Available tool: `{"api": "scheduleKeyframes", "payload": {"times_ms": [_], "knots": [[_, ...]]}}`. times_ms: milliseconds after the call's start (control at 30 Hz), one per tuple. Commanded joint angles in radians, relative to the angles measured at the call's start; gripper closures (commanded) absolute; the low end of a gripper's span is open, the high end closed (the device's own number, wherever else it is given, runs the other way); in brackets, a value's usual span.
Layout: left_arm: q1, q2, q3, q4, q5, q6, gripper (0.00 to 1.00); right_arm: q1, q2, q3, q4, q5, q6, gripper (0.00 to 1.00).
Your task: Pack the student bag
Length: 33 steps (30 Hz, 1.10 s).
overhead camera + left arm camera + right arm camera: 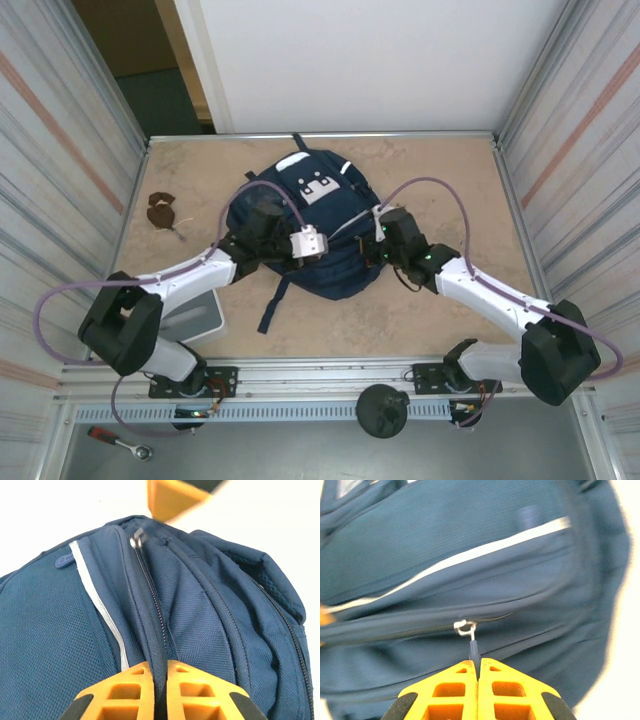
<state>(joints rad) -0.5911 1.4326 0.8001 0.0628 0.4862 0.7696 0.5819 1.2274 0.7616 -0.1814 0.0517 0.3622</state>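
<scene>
The student bag [318, 205], a large navy backpack with a white patch, lies in the middle of the table. My left gripper [322, 248] sits on its near side. In the left wrist view the left gripper [161, 667] is shut on a fold of navy fabric beside a closed zipper, and the metal slider [137, 539] lies farther along that zipper. My right gripper [376, 235] is at the bag's right side. In the right wrist view the right gripper [478, 664] is shut on the zipper pull tab [475, 650], just below its silver slider [465, 626].
A small brown object [162, 210] lies at the left of the table. A grey bin [198, 318] stands under my left arm. Metal walls close in both sides. A black round knob [383, 408] and a wrench [120, 440] sit below the near rail.
</scene>
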Motion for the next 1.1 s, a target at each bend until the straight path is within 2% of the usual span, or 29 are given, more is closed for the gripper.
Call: {"api": "scheduleKeyframes", "payload": {"times_ms": [0, 100, 233, 367, 433, 533, 600, 700, 800, 933, 1000, 1067], "knots": [[0.096, -0.07, -0.046, -0.013, 0.181, 0.069, 1.0, -0.128, 0.005, -0.012, -0.062, 0.107, 0.021, 1.0], [0.152, -0.096, -0.084, -0.001, 0.245, 0.091, 0.99, -0.19, 0.071, 0.009, -0.001, 0.03, 0.008, 1.0], [0.209, -0.079, -0.076, -0.038, 0.208, 0.085, 0.94, -0.177, 0.117, 0.01, 0.125, -0.097, -0.029, 1.0], [0.202, -0.082, -0.049, -0.051, 0.185, -0.006, 0.56, -0.14, 0.107, -0.016, 0.177, -0.142, -0.039, 1.0], [0.165, -0.106, -0.043, -0.047, 0.134, -0.04, 0.46, -0.128, 0.089, -0.032, 0.183, -0.145, -0.037, 1.0], [0.065, -0.118, -0.027, -0.042, -0.041, -0.029, 0.37, -0.116, 0.067, -0.053, 0.181, -0.145, -0.033, 1.0], [0.002, -0.082, 0.021, -0.061, -0.15, -0.02, 0.35, -0.109, 0.05, -0.063, 0.181, -0.137, -0.03, 1.0], [-0.073, 0.006, 0.111, -0.102, -0.24, -0.024, 0.35, -0.107, 0.033, -0.07, 0.179, -0.131, -0.028, 1.0], [-0.131, 0.1, 0.186, -0.124, -0.287, -0.005, 0.35, -0.105, 0.026, -0.068, 0.179, -0.128, -0.023, 1.0], [-0.163, 0.199, 0.268, -0.16, -0.305, 0.017, 0.35, -0.1, 0.024, -0.068, 0.176, -0.118, -0.022, 1.0], [-0.168, 0.234, 0.296, -0.176, -0.319, 0.03, 0.37, -0.1, 0.021, -0.07, 0.177, -0.113, -0.022, 1.0], [-0.17, 0.257, 0.32, -0.194, -0.347, 0.039, 0.47, -0.099, 0.022, -0.071, 0.175, -0.097, -0.024, 1.0]]}}
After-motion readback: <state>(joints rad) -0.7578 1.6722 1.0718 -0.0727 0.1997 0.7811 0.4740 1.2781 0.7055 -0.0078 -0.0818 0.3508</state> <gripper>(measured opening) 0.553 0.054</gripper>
